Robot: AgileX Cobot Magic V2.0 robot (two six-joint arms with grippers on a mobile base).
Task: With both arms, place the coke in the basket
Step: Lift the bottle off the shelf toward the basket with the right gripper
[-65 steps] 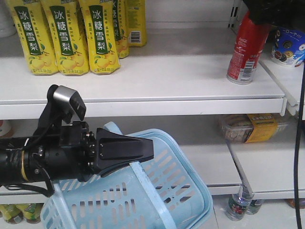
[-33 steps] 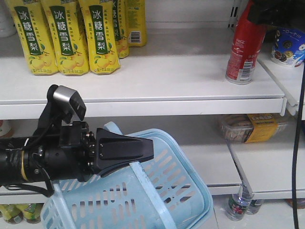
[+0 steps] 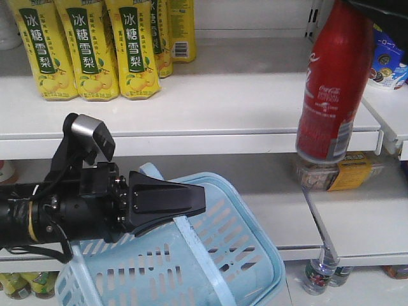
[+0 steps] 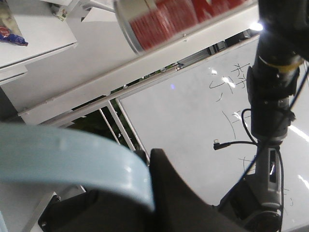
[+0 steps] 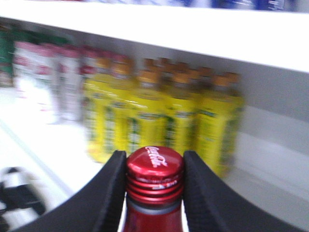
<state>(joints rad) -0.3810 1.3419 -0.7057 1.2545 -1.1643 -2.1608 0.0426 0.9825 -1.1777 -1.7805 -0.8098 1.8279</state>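
The coke (image 3: 333, 83), an all-red bottle with white script, hangs upright in front of the upper shelf edge at the right, its base clear of the shelf. My right gripper (image 5: 154, 166) is shut on its red cap (image 5: 155, 169), one black finger on each side. The light blue basket (image 3: 255, 245) tilts at the lower left, below and left of the bottle. My left gripper (image 3: 199, 201) is shut on the basket's handle (image 3: 186, 231). In the left wrist view that handle (image 4: 63, 159) runs against the black finger (image 4: 174, 193), and the coke's base (image 4: 159, 21) shows at the top.
Yellow pear-drink bottles (image 3: 89, 48) stand at the back left of the upper shelf (image 3: 210, 124). A printed cup (image 3: 387, 60) sits right of the coke. A packaged food box (image 3: 335, 171) lies on the lower shelf, and small bottles (image 3: 319, 274) stand below it. The right arm (image 4: 273, 92) descends at the right.
The coke has left the shelf and come forward toward the camera in my right gripper, now looking much larger. The left arm and the basket have not moved.
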